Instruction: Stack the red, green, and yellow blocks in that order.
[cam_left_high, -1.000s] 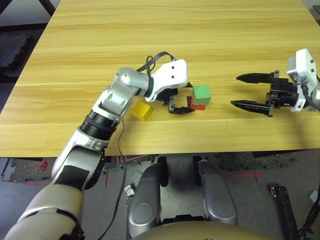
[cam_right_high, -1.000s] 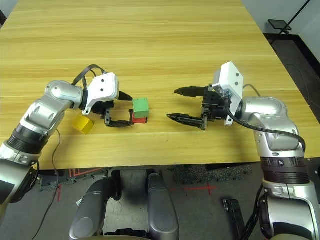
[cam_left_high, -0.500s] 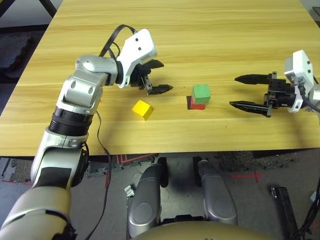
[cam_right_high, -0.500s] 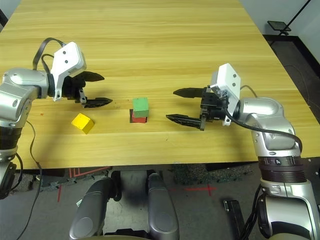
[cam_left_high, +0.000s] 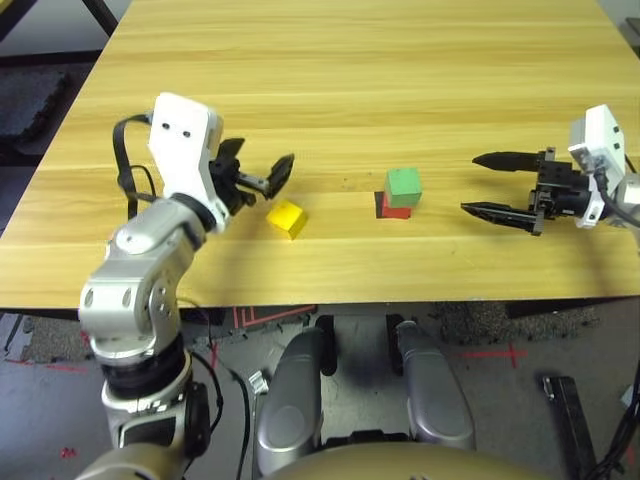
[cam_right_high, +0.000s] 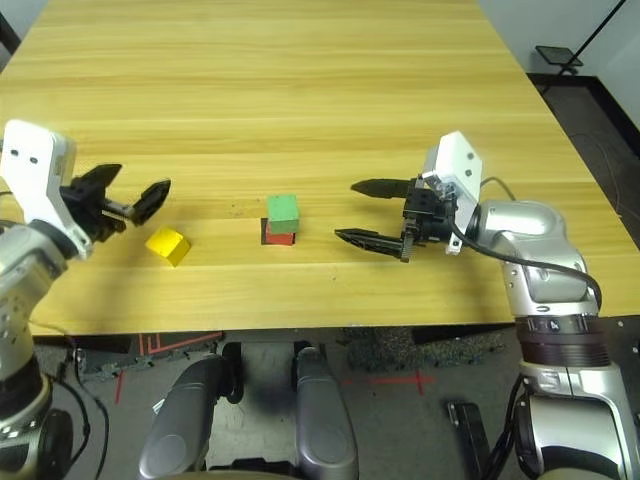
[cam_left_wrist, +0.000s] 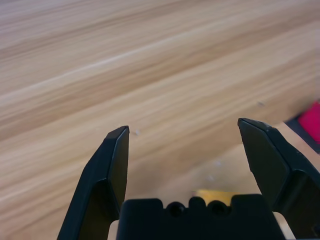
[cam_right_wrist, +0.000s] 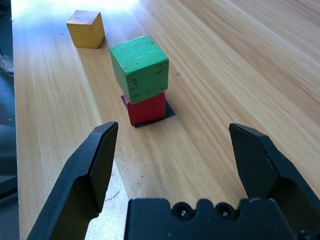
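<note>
Moved: left hand (cam_left_high: 255, 176) pulled back to frame left, spread empty | right hand (cam_left_high: 483, 184) agape, empty, right | green block (cam_left_high: 403, 186) on red block (cam_left_high: 396, 211), centre, red mostly hidden | yellow block (cam_left_high: 286, 218) alone, skewed, on surface (cam_left_high: 350, 80)

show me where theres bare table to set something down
The whole far half of the table, beyond the blocks and both arms, is bare. A smaller free strip lies between the yellow block and the green block sitting on the red block. It is tighter between that stack and the open right pincer.
</note>
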